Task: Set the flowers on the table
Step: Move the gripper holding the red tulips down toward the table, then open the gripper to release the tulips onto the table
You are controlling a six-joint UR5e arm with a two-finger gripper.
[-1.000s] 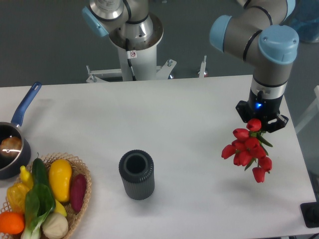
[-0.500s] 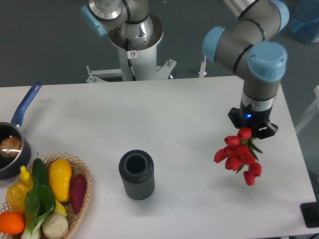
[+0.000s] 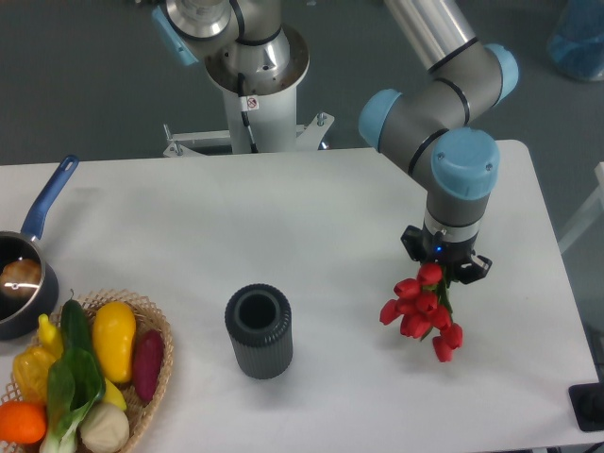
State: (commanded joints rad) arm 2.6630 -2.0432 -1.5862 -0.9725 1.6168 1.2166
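Observation:
The flowers [image 3: 420, 309], a small bunch of red tulip buds with a little green showing, hang from my gripper [image 3: 441, 264] over the right part of the white table [image 3: 311, 217]. The gripper points down and is shut on the stem end; its fingers are mostly hidden under the wrist. The buds hang low over the tabletop; I cannot tell if they touch it. The dark ribbed vase [image 3: 259, 331] stands empty and upright to the left of the flowers.
A wicker basket [image 3: 151, 377] of vegetables sits at the front left corner. A dark pot with a blue handle [image 3: 33, 250] is at the left edge. The robot base [image 3: 250, 66] stands behind the table's far edge.
The gripper has moved left and toward the front with the flowers, from near the right edge to nearer the vase. The bunch hangs lower now.

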